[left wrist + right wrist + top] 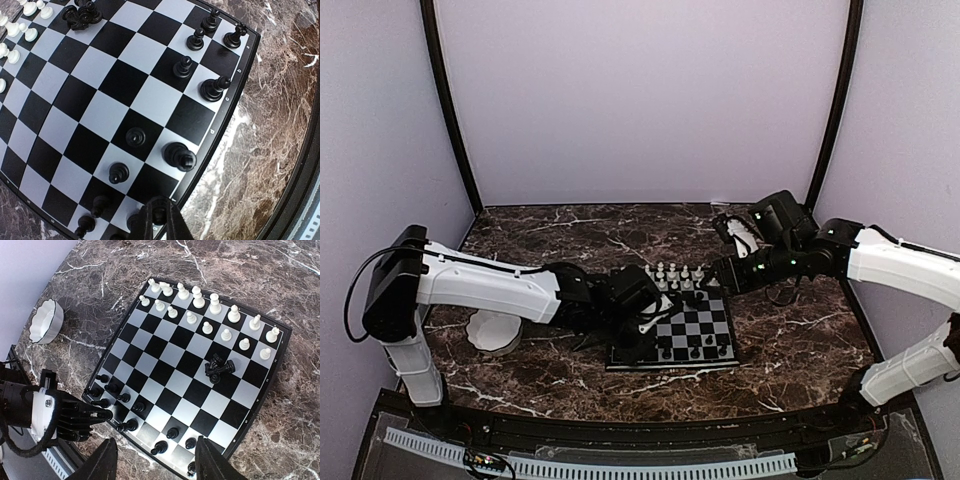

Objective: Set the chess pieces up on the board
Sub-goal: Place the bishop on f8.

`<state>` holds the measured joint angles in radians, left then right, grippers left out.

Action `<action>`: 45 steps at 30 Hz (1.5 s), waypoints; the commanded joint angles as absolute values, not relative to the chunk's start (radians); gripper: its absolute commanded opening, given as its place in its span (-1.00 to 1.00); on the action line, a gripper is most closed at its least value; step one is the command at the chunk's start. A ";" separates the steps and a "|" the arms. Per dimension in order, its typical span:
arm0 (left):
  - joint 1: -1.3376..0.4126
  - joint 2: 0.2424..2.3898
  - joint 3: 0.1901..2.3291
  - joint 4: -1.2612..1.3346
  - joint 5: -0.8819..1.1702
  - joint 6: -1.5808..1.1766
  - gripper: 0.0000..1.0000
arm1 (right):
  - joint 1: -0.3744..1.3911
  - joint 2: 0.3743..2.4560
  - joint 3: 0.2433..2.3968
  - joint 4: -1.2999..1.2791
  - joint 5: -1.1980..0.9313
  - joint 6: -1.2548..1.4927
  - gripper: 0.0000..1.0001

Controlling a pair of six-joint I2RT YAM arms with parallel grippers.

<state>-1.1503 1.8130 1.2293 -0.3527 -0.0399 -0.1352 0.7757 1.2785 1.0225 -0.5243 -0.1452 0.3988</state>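
L gripper (158, 209) sits low at the board's (165, 352) near corner, jaws pinched amid black pawns (118, 172) (can't tell if one's held). R gripper (155, 440) hangs above the board, jaws splayed. Whites (215, 304) line the far side; toppled black heap (218, 367) on the board. Risk: L fingers knock crowded neighbours over.

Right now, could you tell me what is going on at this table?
A chess board is being set up. The white pieces stand in two rows on its far side. The left gripper, fingers nearly together, is at the part-filled black rows. The right gripper hovers open above. A few black pieces lie heaped mid-board.
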 commanded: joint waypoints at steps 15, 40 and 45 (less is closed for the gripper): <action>-1.155 1.873 1.296 -0.353 -0.060 -0.146 -0.98 | 0.770 1.272 1.007 -0.531 -0.133 0.394 0.09; -1.155 1.894 1.304 -0.390 -0.071 -0.139 -0.79 | 0.769 1.324 1.030 -0.519 -0.156 0.371 0.09; -1.155 1.887 1.310 -0.397 -0.066 -0.125 -0.77 | 0.769 1.327 1.041 -0.522 -0.141 0.365 0.09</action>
